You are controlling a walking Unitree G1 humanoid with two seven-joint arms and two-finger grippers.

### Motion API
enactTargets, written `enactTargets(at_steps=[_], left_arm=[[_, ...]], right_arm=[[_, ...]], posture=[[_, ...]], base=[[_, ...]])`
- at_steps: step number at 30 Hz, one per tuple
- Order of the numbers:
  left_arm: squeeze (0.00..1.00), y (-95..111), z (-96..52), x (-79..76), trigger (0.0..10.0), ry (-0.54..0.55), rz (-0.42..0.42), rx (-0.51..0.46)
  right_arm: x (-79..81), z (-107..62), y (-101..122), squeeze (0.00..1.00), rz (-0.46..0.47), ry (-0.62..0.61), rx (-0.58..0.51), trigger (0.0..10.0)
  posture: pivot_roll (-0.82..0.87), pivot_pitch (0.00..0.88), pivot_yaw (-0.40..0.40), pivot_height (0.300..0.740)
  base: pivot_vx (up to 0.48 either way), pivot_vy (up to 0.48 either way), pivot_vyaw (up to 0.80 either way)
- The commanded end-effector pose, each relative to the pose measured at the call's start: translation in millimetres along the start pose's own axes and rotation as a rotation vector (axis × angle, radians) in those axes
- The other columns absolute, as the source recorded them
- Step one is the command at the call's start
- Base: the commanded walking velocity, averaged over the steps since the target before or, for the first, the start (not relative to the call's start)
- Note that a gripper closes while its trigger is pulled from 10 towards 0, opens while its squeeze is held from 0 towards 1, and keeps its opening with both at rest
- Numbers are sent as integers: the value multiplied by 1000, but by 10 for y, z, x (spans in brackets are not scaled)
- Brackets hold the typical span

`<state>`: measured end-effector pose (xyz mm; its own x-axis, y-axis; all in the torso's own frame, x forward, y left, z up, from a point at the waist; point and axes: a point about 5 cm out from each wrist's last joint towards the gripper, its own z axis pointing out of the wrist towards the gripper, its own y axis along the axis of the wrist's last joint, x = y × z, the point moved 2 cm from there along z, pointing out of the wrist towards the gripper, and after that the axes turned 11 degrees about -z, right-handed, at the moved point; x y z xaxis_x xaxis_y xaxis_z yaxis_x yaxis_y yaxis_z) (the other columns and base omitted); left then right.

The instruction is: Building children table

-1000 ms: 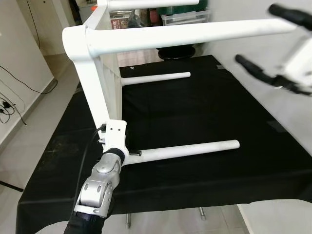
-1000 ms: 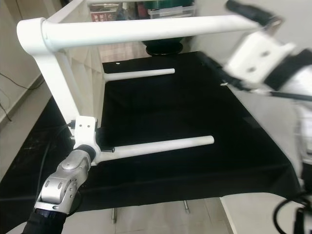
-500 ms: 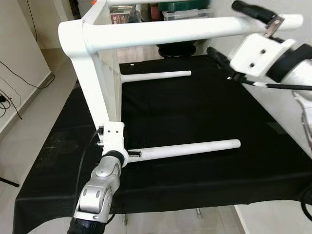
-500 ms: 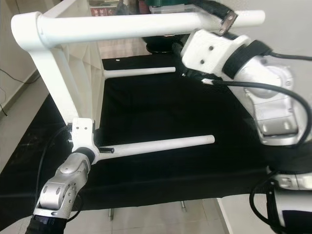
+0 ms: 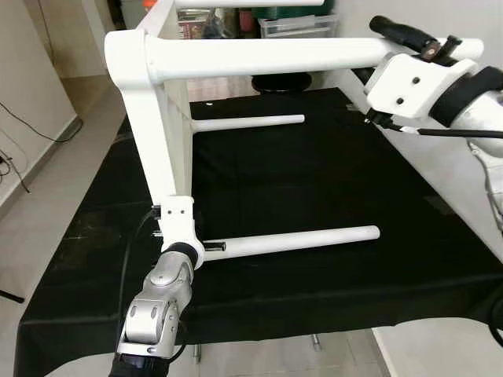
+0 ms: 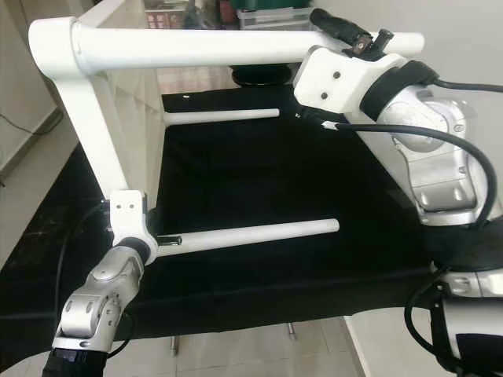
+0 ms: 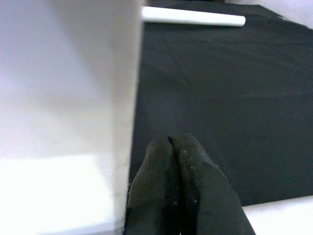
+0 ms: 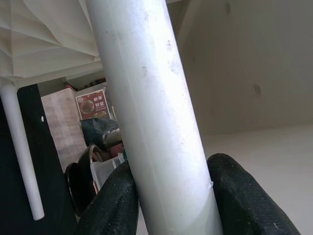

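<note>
A white children's table lies on its side on a black cloth (image 5: pixel 314 173), its top panel (image 5: pixel 157 133) upright at the left and its legs pointing right. My right gripper (image 6: pixel 330 56) is shut on the upper leg (image 5: pixel 267 59) near that leg's free end; in the right wrist view both black fingers (image 8: pixel 115 205) press against the leg (image 8: pixel 146 98). My left gripper (image 7: pixel 171 147) is shut, with nothing between its fingers, right beside the panel's lower corner (image 5: pixel 177 216). A lower leg (image 5: pixel 299 241) and a far leg (image 5: pixel 247 122) hang just over the cloth.
Clear storage boxes (image 5: pixel 299 27) and a black round object (image 5: pixel 281 82) stand behind the cloth. Cables (image 5: pixel 16 157) trail on the floor at the left. A pale wall (image 5: pixel 440 149) runs along the right. A white surface (image 5: pixel 440 349) sits at the bottom right.
My right gripper swung in from the right, where it was open, and closed around the upper leg. The left arm stayed at the lower corner. The camera shifted slightly.
</note>
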<state>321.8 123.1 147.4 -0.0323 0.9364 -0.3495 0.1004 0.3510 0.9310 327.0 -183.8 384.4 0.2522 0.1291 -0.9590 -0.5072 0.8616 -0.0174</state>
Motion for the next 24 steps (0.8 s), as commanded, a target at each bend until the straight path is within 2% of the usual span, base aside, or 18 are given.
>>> enactTargets(at_steps=[1, 3, 4, 5, 6, 7, 8, 10, 13, 14, 15, 18, 19, 22, 24], left_arm=[[0, -17, -4, 123, 10000, 55, -13, 13], [0, 66, -2, 262, 10000, 141, 12, -45], [0, 66, -2, 262, 10000, 141, 12, -45], [0, 177, -11, 457, 10000, 249, 40, -108], [0, 177, -11, 457, 10000, 249, 40, -108], [0, 224, -20, 541, 10000, 292, 49, -132], [0, 344, -45, 749, 10000, 371, 83, -181], [0, 344, -45, 749, 10000, 371, 83, -181], [0, 685, -160, 1201, 10000, 529, 122, -303], [0, 685, -160, 1201, 10000, 529, 122, -303], [0, 834, -218, 1312, 10000, 567, 141, -355], [0, 1178, -341, 1496, 10000, 624, 201, -465], [0, 1178, -341, 1496, 10000, 624, 201, -465], [0, 1589, -457, 1598, 10000, 651, 288, -576], [0, 1646, -473, 1609, 10000, 654, 298, -590]], right_arm=[[16, 9, -19, 0, 31, -5, 6, 0], [17, 8, -31, 0, 35, -6, 12, 0], [17, 8, -31, 0, 35, -6, 12, 0], [15, 6, -42, 0, 39, -8, 18, 0], [15, 6, -42, 0, 39, -8, 18, 0], [14, 6, -46, 0, 40, -9, 21, 0], [13, 5, -61, 0, 44, -11, 29, 0], [13, 5, -61, 0, 44, -11, 29, 0], [18, 3, -100, 0, 55, -11, 53, 0], [18, 3, -100, 0, 55, -11, 53, 0], [29, 2, -117, 0, 66, -9, 63, 0], [64, -3, -156, 0, 91, -2, 92, 0], [64, -3, -156, 0, 91, -2, 92, 0], [156, -11, -249, 0, 127, 13, 148, 0], [172, -13, -265, 0, 131, 16, 157, 0]], posture=[[-110, 25, 4, 740], [-111, 26, 4, 740], [-111, 26, 4, 740], [-113, 26, 5, 740], [-113, 26, 5, 740], [-113, 26, 5, 740], [-113, 27, 7, 740], [-113, 27, 7, 740], [-109, 27, 5, 740], [-109, 27, 5, 740], [-104, 28, 2, 740], [-103, 28, 2, 740], [-103, 28, 2, 740], [-88, 29, -5, 740], [-88, 29, -5, 740]], base=[[0, 0, 0], [0, 0, 0], [0, 0, 0], [0, 0, 0], [0, 0, 0], [0, 0, 0], [0, 0, 0], [0, 0, 0], [0, 0, 0], [0, 0, 0], [0, 0, 0], [0, 0, 0], [0, 0, 0], [0, 0, 0], [0, 0, 0]])
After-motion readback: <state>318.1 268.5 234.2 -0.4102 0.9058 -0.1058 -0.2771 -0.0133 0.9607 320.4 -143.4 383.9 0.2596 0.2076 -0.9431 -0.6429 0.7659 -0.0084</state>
